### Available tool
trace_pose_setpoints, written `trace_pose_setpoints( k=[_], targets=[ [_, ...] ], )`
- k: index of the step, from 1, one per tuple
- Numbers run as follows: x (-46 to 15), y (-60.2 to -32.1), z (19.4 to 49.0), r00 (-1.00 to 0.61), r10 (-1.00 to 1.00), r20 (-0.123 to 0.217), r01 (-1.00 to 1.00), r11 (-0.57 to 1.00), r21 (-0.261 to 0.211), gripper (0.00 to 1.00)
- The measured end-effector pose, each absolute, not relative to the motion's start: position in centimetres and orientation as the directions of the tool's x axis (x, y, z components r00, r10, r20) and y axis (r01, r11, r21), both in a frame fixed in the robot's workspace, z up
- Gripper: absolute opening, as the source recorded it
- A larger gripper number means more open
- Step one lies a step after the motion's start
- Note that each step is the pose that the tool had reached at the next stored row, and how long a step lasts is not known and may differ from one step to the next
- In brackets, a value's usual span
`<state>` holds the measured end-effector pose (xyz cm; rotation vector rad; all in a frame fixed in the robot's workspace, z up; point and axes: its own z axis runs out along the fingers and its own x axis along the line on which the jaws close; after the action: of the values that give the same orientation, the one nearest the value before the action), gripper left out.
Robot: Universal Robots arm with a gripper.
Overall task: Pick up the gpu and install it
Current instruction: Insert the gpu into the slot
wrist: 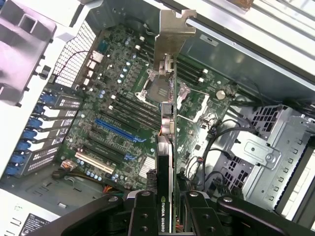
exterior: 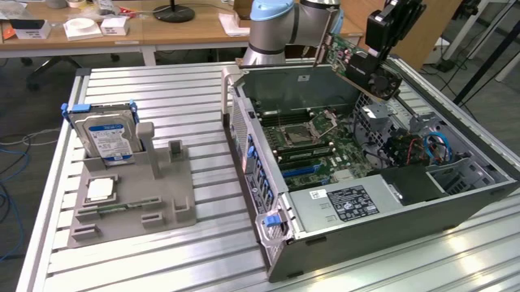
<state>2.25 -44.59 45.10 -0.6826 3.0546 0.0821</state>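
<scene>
The gpu, a green card with a black fan block and a silver end bracket, hangs tilted in the air above the far right part of the open computer case. My gripper is shut on its fan-block end. In the wrist view the gpu runs edge-on between my black fingers, its silver bracket pointing away from me. Below it lies the motherboard with its blue and black expansion slots. The card is well clear of the board.
A grey fixture on the exterior view's left holds a blue-labelled hard drive, a processor and a memory stick. Inside the case are a power supply, cables and a drive cage. The case sits on a slatted aluminium table.
</scene>
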Motion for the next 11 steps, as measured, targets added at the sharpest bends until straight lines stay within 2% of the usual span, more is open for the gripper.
trace_pose_setpoints(
  k=[11],
  targets=[
    [2.25,-44.59,45.1,-0.89,-0.456,-0.022,-0.456,0.889,0.049,0.26]
  ],
)
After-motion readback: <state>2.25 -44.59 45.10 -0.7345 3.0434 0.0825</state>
